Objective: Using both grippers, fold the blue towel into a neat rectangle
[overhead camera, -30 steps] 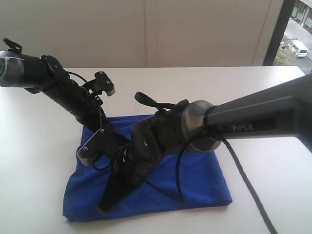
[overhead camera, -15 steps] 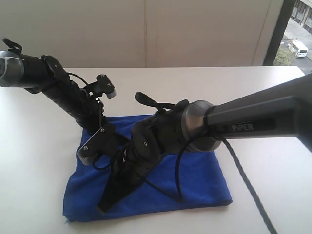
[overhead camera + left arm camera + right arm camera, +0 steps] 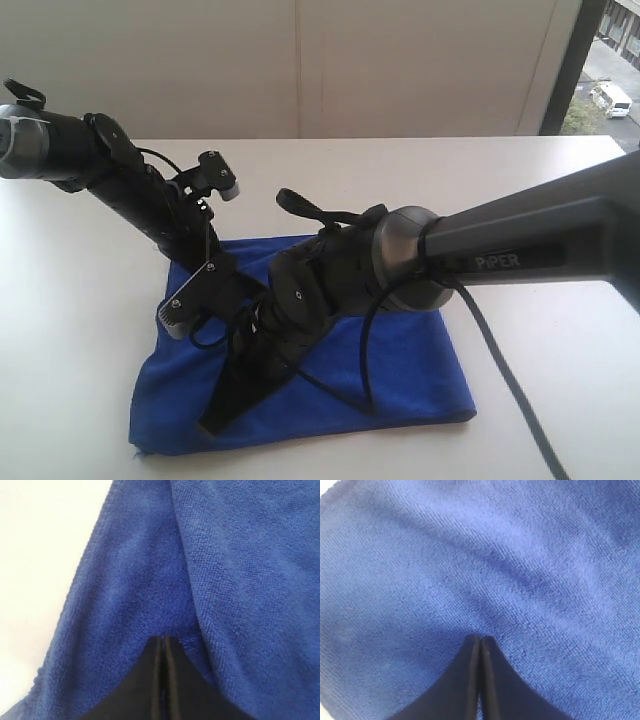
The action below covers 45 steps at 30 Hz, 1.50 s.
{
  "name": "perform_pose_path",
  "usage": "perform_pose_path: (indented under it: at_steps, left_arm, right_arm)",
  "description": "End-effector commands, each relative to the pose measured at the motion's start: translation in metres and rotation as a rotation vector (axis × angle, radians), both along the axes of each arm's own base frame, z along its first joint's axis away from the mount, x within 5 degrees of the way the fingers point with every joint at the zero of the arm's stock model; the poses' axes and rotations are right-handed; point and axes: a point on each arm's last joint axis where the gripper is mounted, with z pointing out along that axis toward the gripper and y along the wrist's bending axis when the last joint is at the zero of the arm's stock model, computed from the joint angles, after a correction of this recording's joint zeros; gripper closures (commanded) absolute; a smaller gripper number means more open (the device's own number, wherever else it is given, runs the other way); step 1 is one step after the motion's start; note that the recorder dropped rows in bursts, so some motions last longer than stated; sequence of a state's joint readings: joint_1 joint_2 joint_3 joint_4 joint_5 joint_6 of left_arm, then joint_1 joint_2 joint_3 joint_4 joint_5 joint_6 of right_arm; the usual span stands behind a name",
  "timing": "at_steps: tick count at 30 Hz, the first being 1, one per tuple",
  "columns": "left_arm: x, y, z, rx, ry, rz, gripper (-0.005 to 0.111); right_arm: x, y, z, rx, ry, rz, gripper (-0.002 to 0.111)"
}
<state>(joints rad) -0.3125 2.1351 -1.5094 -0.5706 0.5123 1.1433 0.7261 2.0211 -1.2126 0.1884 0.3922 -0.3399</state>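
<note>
The white table point(image 3: 560, 200) carries the blue towel point(image 3: 410, 370), lying flat beneath both arms. It looks soft, light and limp, so it will likely sag; the corners seem the best hold. The left gripper point(image 3: 164, 640) and right gripper point(image 3: 480, 639) are closed tight with their tips on the pile, no cloth visibly pinched. No container shows.

— The blue towel point(image 3: 400, 370)?
— Deep royal-blue terry, spread flat on the white table point(image 3: 520, 190), roughly rectangular (a loose thread trails from one near corner).
— The grippers?
— Left gripper point(image 3: 163, 639) and right gripper point(image 3: 480, 639), both black, jaws pressed together, tips at the cloth; a soft fold rises beside the left.
</note>
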Motion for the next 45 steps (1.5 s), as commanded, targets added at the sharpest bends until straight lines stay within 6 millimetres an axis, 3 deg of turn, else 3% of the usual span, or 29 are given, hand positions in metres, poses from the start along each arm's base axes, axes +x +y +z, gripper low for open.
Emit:
perform_pose_path:
  at_steps: [1,8,27,37,45]
  left_arm:
    - [0.001,-0.001,0.001,-0.007,-0.002,0.000,0.107]
    - [0.004,0.003,0.015,0.014,-0.075,0.025,0.107]
    - [0.017,0.016,0.015,0.100,-0.160,0.186,0.107]
    - [0.024,0.039,0.013,0.110,-0.122,0.312,0.107]
    - [0.023,0.039,0.013,0.108,-0.105,0.321,0.107]
  right_arm:
    - [-0.004,-0.002,-0.007,-0.014,0.025,-0.004,0.108]
    - [-0.004,-0.002,-0.007,-0.014,0.025,-0.004,0.108]
    - [-0.004,-0.002,-0.007,-0.014,0.025,-0.004,0.108]
    - [-0.003,-0.002,-0.006,-0.012,0.022,-0.004,0.108]
    - [-0.003,-0.002,-0.006,-0.012,0.023,-0.006,0.108]
